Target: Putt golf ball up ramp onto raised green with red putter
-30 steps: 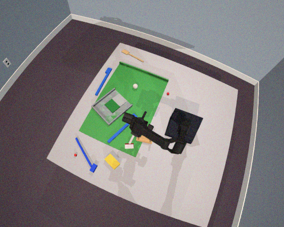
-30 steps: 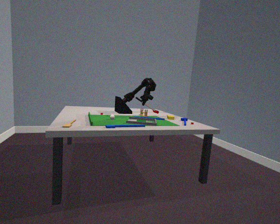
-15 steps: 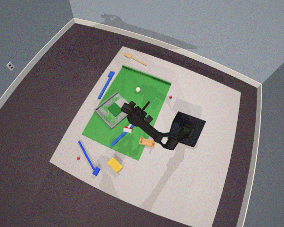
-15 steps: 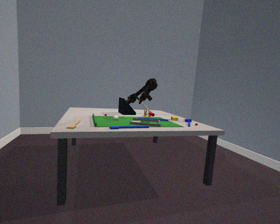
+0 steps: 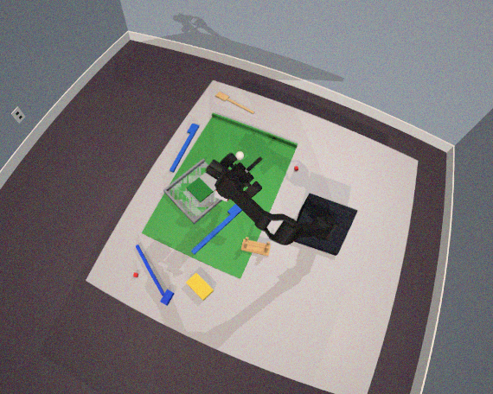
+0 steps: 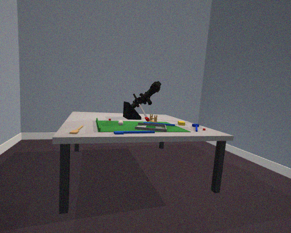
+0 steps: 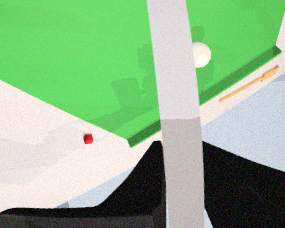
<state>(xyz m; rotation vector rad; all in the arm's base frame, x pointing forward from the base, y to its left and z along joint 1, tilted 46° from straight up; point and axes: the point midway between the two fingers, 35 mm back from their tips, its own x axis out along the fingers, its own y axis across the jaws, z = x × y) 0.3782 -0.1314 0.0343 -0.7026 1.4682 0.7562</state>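
My gripper (image 6: 139, 102) (image 7: 173, 146) is shut on the red putter's pale shaft (image 6: 143, 111) (image 7: 174, 65). The putter slants down to its red head (image 6: 147, 119), low near the mat; whether it touches is unclear. In the top view the arm hides most of the putter. The white golf ball (image 5: 240, 155) (image 6: 120, 122) (image 7: 202, 54) rests on the green mat (image 5: 226, 130) (image 6: 105, 126) (image 7: 65, 45), apart from the putter head. The dark raised green (image 5: 201, 189) lies inside a grey-walled frame (image 5: 180, 205) (image 6: 153, 129), with a pale ramp surface beside it, partly hidden by the arm.
A blue putter (image 5: 214, 231) lies on the mat near the frame. Others (image 5: 183, 149) (image 5: 151, 271) lie on the table. A wooden stand (image 5: 256, 247) is at the mat's edge. A yellow block (image 5: 199, 286), red cubes (image 5: 296, 168) (image 5: 136, 275) and a wooden putter (image 5: 239, 104) lie around.
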